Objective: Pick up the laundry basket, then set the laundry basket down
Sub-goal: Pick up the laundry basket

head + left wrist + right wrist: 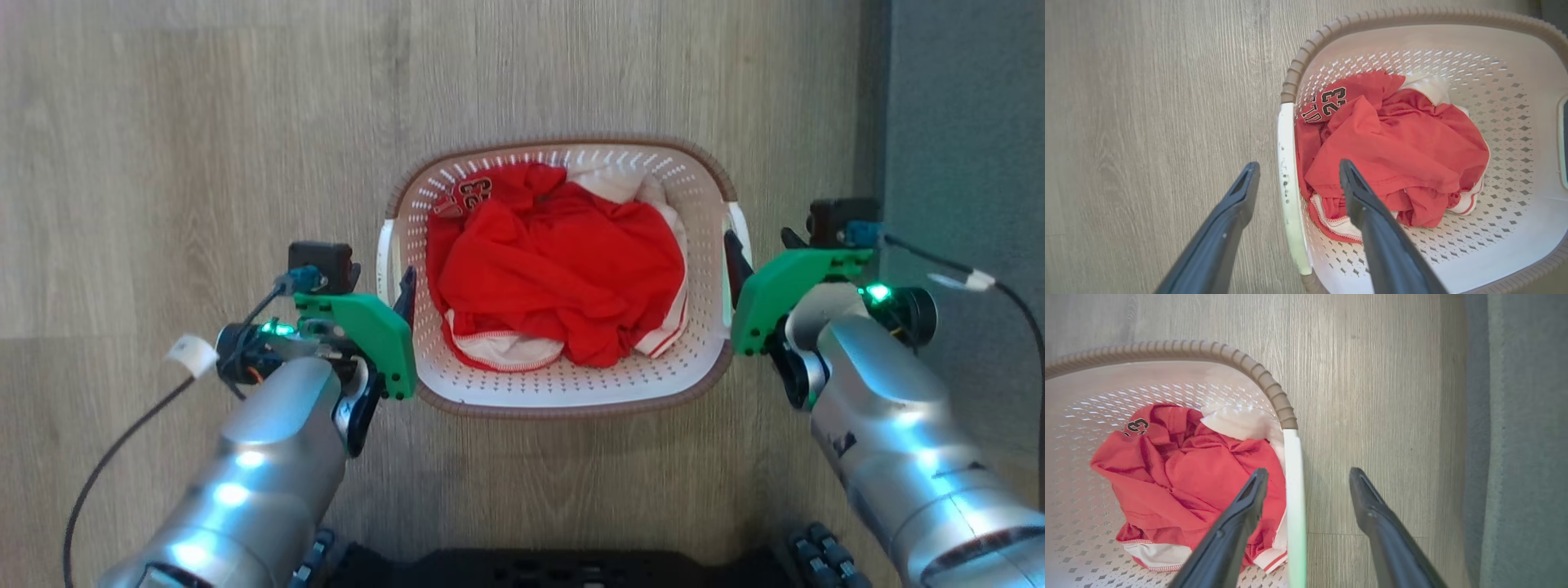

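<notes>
While the basket (563, 384) rests on the wood floor (204, 163), midway between the two arms, each gripper straddles one of its side handles. Left gripper (1298, 169): fingers spread, one inside the basket wall above the clothes (1392, 143), one outside, with the left handle (1287, 163) between them and, as far as can be seen, untouched. Right gripper (1309, 473): likewise released, spanning the right handle (1294, 477). Neither grasps anything yet.

Handling, as judged: thin perforated plastic holding a few soft red and white garments should be light. The walls probably flex if squeezed, and the smooth white handles may slip between narrow fingers. The handles are the sensible holds, taken on both sides at once and at matching points, so that the basket lifts level and does not tip its load.
</notes>
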### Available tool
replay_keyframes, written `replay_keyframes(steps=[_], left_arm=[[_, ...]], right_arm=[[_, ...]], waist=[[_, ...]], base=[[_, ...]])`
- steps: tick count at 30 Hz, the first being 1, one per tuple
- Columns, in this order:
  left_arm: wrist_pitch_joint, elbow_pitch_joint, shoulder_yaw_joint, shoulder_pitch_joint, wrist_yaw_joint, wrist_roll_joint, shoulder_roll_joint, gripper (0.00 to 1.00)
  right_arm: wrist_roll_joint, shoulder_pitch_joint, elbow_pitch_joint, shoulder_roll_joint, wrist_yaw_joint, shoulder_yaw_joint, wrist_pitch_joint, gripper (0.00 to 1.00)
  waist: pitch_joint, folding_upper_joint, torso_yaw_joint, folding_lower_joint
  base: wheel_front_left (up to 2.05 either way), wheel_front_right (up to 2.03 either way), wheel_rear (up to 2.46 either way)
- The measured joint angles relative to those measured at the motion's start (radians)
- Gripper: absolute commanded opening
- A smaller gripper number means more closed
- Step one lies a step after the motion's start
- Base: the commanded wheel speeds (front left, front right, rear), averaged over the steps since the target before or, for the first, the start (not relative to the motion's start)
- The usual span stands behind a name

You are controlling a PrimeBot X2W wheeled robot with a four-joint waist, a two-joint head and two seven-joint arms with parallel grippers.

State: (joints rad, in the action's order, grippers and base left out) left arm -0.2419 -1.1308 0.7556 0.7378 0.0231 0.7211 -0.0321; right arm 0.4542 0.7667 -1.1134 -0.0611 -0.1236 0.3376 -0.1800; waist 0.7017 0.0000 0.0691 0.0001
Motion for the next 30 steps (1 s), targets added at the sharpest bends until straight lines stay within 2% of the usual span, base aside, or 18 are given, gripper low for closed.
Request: replay_keyframes(steps=[17, 30], left_arm=[[0.140, -0.058, 0.160, 0.124, 0.039, 0.165, 0.001, 1.00], [0.171, -0.068, 0.241, 0.170, 0.031, 0.231, 0.001, 1.00]], right_arm=[[0.134, 0.086, -0.051, -0.007, 0.000, 0.137, 0.129, 1.00], [0.182, 0.155, -0.098, -0.013, 0.000, 0.194, 0.144, 1.00]], waist=[[0.119, 0.0001, -0.012, 0.0000], [0.164, 0.0001, -0.010, 0.0000]], base=[[0.00, 0.00, 0.00], [0.00, 0.00, 0.00]])
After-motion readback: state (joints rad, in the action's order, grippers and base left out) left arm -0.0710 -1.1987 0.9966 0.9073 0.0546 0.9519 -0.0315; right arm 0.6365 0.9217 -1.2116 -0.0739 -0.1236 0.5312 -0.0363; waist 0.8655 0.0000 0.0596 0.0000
